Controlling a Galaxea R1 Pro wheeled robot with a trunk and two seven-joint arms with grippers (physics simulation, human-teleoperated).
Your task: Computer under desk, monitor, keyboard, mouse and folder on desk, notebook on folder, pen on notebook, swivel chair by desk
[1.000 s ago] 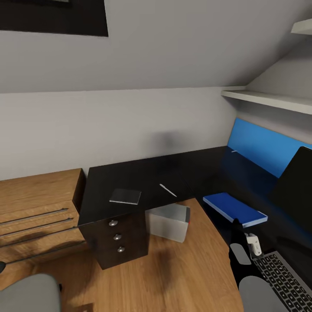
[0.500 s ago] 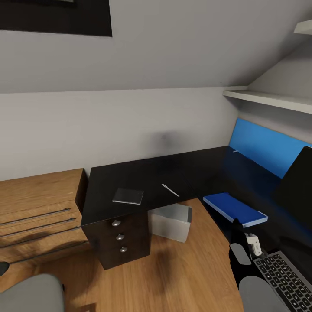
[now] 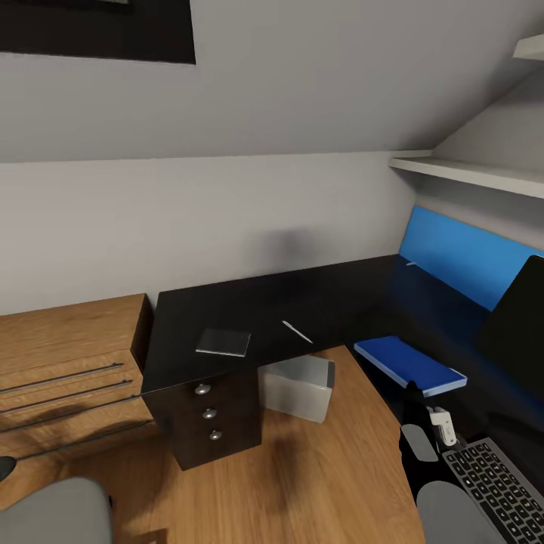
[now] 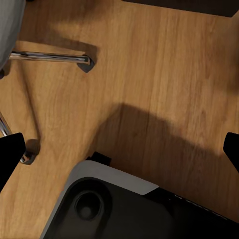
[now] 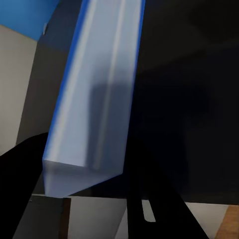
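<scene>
Nothing moved since half-second ago; right pincer beside folder, grip state unclear.

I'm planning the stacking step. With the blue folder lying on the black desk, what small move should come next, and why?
Probably turn toward the small dark grey notebook and reach for it. It lies apart on the far wing of the black L-shaped desk, beside the thin white pen, while the bright blue flat folder already lies on the desk with nothing on top. The notebook goes on it first.
</scene>
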